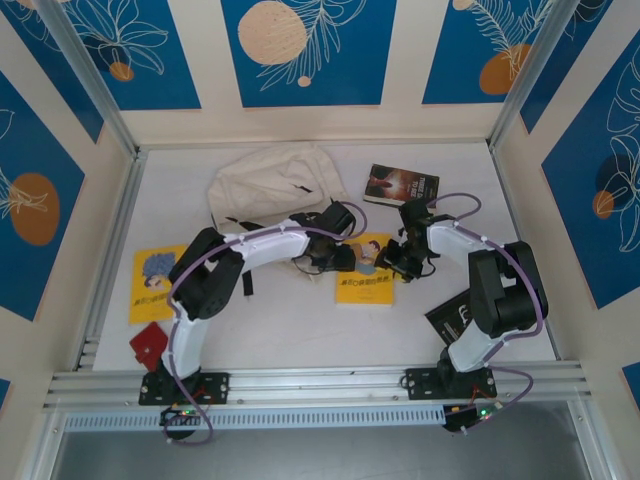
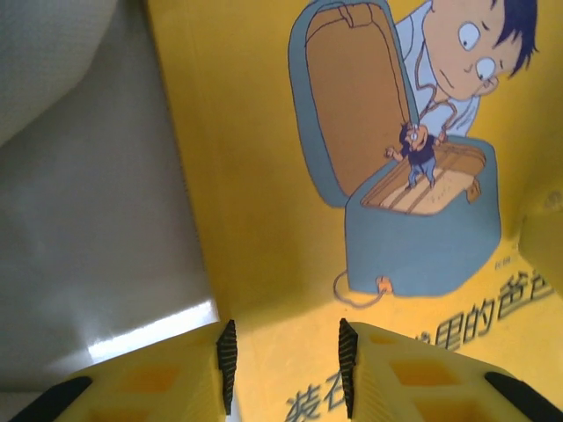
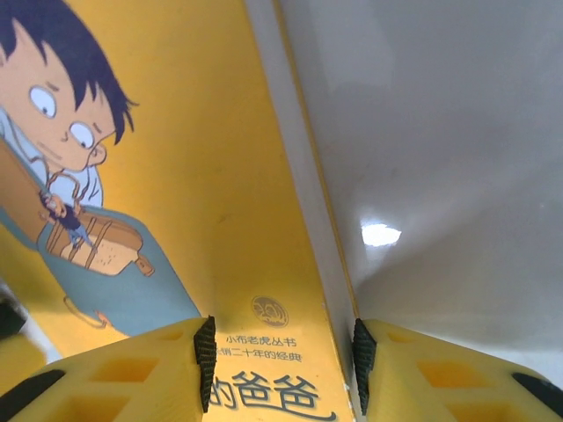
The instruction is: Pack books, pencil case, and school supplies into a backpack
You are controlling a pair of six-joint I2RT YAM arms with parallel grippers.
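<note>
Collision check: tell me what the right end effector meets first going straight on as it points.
The right end effector would likely meet the yellow cartoon-cover book, near its page edge; depth is unclear.

The backpack (image 1: 270, 180) is coloured cream with black trim. The middle book (image 2: 255, 176) is printed yellow, with a dark-haired boy and a grey-blue case. A dark brown book (image 1: 400, 185) is seen by the far edge of the white desk (image 1: 300, 320).
</note>
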